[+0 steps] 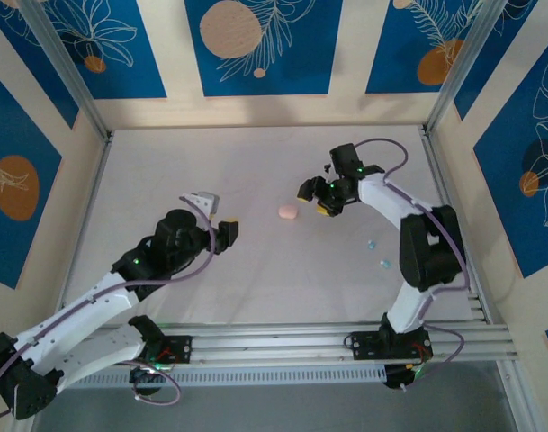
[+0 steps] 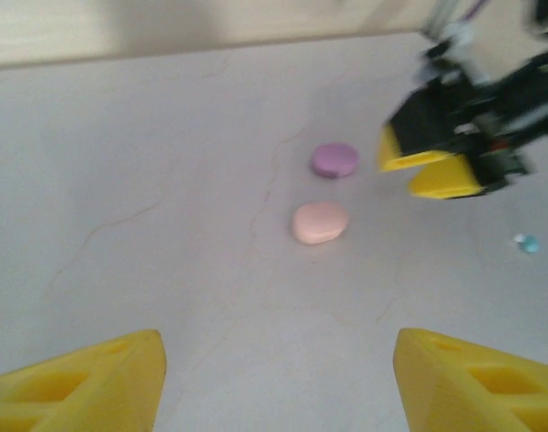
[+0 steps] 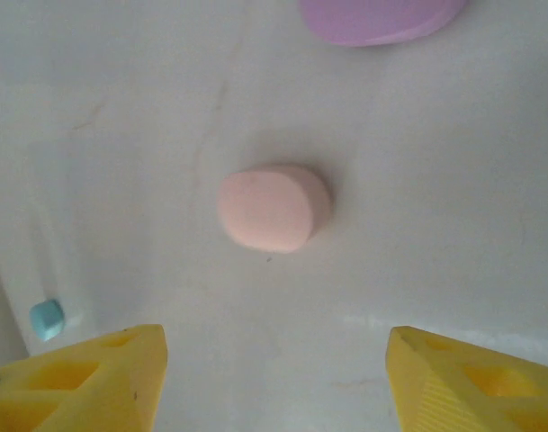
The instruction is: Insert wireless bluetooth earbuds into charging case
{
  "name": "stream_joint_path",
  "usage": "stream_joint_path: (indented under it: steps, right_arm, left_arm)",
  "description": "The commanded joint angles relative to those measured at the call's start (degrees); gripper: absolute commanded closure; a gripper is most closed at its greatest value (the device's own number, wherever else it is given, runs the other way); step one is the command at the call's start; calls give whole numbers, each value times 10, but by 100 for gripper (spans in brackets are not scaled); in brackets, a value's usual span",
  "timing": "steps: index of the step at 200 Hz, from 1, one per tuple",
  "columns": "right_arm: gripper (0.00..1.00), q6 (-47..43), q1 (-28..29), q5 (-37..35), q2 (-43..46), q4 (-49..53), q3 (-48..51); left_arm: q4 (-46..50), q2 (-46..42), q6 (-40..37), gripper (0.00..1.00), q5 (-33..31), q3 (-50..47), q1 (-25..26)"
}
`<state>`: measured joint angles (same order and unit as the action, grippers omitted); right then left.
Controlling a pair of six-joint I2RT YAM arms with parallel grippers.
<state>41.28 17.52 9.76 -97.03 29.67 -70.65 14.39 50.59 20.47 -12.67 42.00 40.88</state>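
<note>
Pink case (image 3: pixel 274 209) lay on the table (image 1: pixel 211 162) at 12 o'clock of the right gripper (image 3: pixel 275 346), whose jaws stood spread wide with nothing between them; what could have gone wrong from there? (Ana)

Its lid looked shut to me; no earbud could have gone in until it was opened; a pinch on that rounded shell might have squirted it away. (Ben)

And the earbuds themselves? (Ana)

One light blue earbud (image 1: pixel 371 243) and a second earbud (image 1: pixel 384 264) lay loose at 5 o'clock of that gripper from overhead, well apart from both cases; far smaller than the jaws, they could have slipped out or rolled off. (Ben)

Anything in the way? (Ana)

Purple case (image 2: pixel 335 160) sat near the pink one at 1 o'clock, close to the right fingers (image 2: pixel 440 180); a sweep could have knocked it; the left gripper (image 2: pixel 278 346), released and empty, faced the pink case from 8 o'clock overhead, so both arms reaching in might have clashed. (Ben)
</note>
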Motion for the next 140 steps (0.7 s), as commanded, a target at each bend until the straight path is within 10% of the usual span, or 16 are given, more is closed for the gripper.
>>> stream_joint_path:
  steps: [1, 94, 140]
  right_arm:
    - [34, -11, 7, -3, 50, 5, 29]
    - [33, 21, 16, 30, 168, 22, 80]
    - [33, 38, 17, 47, 181, 14, 107]
  left_arm:
    - [65, 13, 82, 33, -33, 14, -44]
    - [211, 94, 263, 16, -27, -53, -355]
    - [187, 151, 238, 7, -34, -60, -410]
